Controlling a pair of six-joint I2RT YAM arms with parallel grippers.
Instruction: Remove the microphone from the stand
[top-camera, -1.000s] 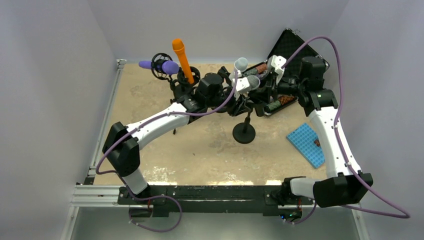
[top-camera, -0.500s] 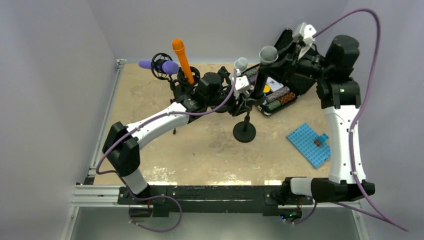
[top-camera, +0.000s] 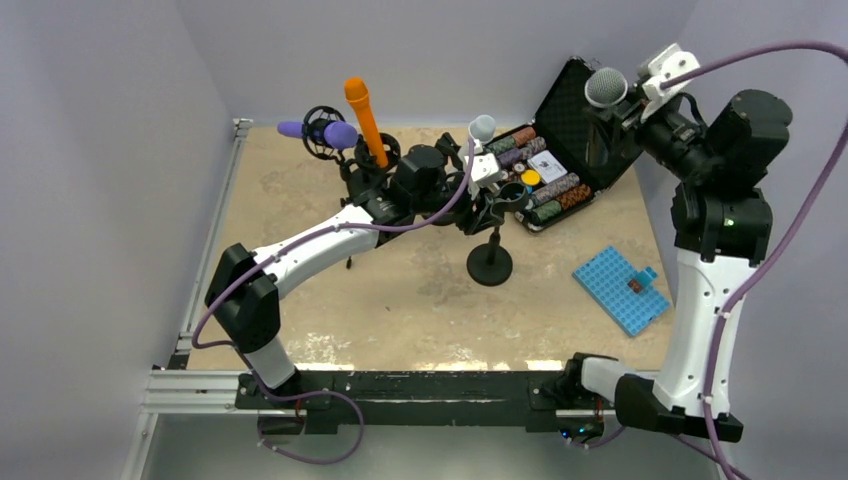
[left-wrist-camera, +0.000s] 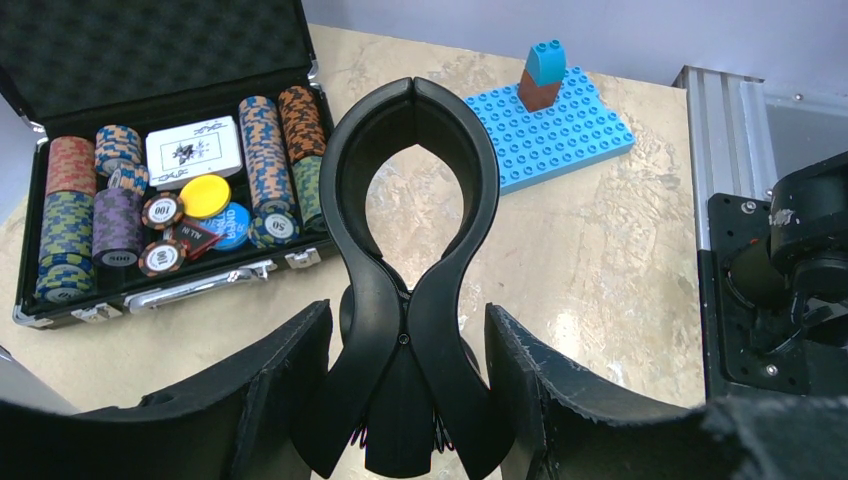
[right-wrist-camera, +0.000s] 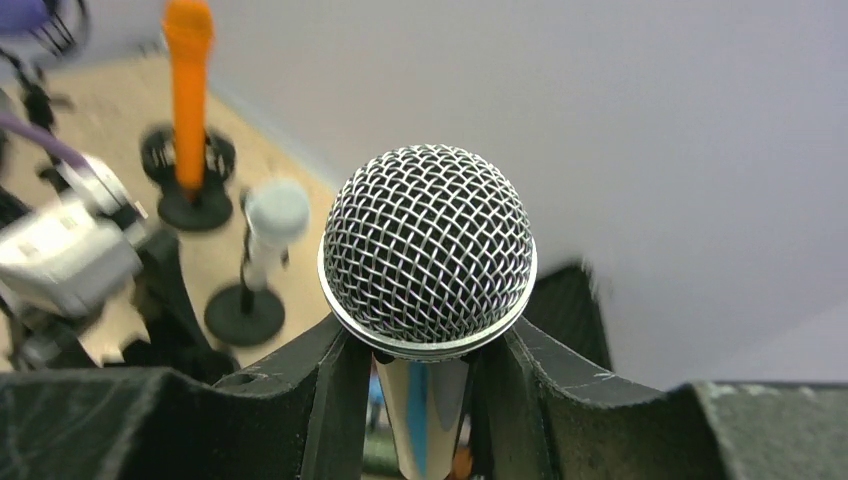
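Right tool is clamping the mic, holding it high at 1 o'clock, clear of the stand. Left tool is seemingly pinching the empty clip, steadying it against tipping.

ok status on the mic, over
Right gripper shut on microphone, held high, clear of stand. Left gripper shut on empty stand clip. Nothing in the way.

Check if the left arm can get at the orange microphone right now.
Probably not yet: its fingers clamp the empty clip on the stand. The orange microphone stands close beside that arm, so likely yes once it lets go.
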